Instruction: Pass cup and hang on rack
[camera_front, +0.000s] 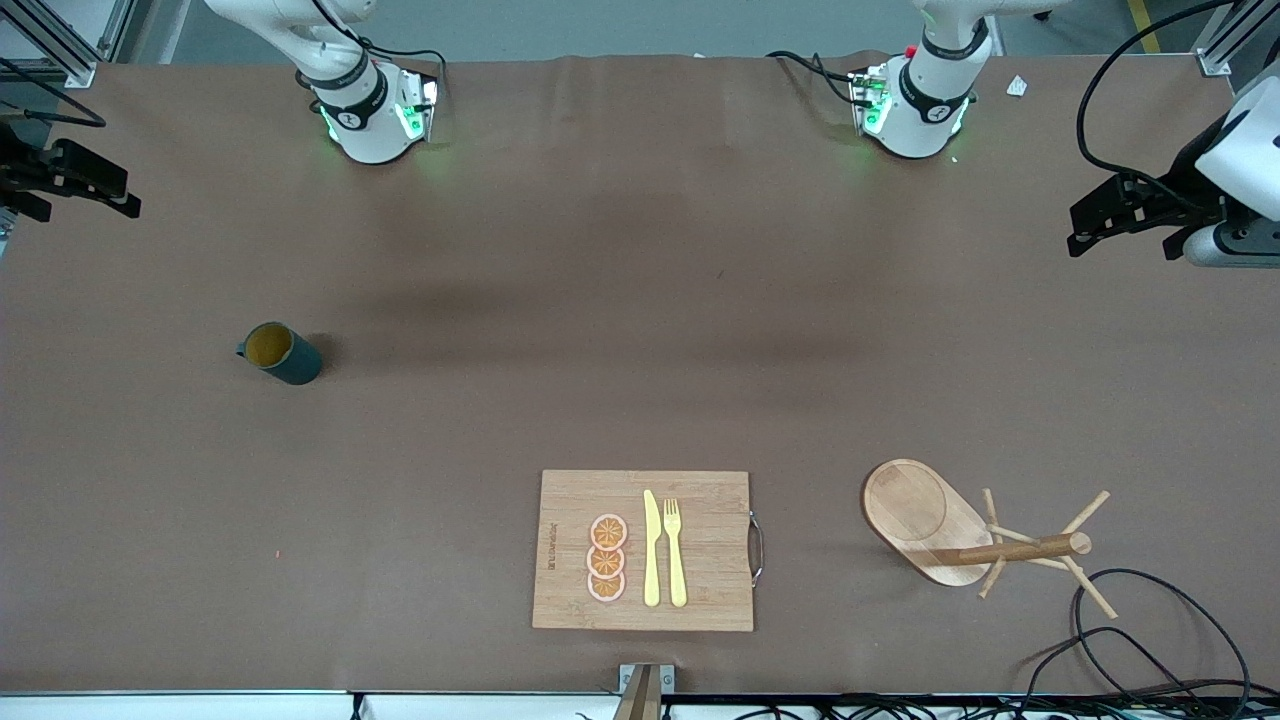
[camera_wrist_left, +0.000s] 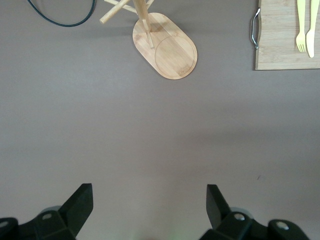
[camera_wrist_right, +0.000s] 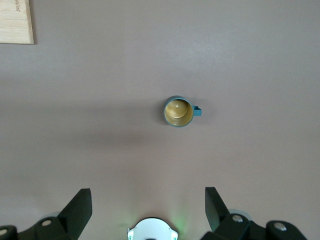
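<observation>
Front view: cup (camera_front: 281, 353) upright on bare table; left hand (camera_wrist_left: 148, 212) and right hand (camera_wrist_right: 147, 212) spread wide, empty.

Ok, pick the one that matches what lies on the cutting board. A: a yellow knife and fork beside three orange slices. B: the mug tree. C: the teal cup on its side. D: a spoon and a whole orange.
A: the cutting board carries a yellow knife and fork beside three orange slices, while the cup stands apart on the table toward the right arm's end.

Matt table (camera_front: 640, 300), wooden rack (camera_front: 925, 520)
</observation>
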